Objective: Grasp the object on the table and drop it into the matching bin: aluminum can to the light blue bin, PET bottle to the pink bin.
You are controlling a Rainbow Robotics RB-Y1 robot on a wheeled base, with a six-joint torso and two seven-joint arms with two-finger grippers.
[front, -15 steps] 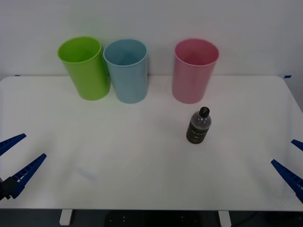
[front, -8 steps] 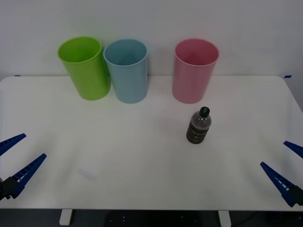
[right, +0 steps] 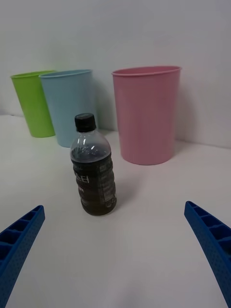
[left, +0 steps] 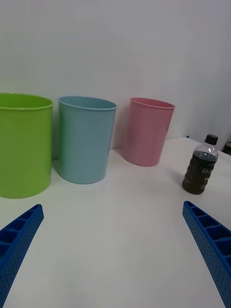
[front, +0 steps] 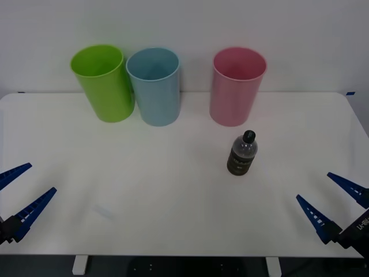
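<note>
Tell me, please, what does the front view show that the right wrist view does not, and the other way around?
Front view alone: most of the table outline, the left gripper open at its near left edge, and the right gripper open at the near right edge, well apart from the PET bottle.

Right wrist view alone: the bottle's black cap and dark label from the side, framed between the right gripper's open fingers.

Both: the bottle upright before the pink bin, with the light blue bin and lime green bin alongside.
</note>
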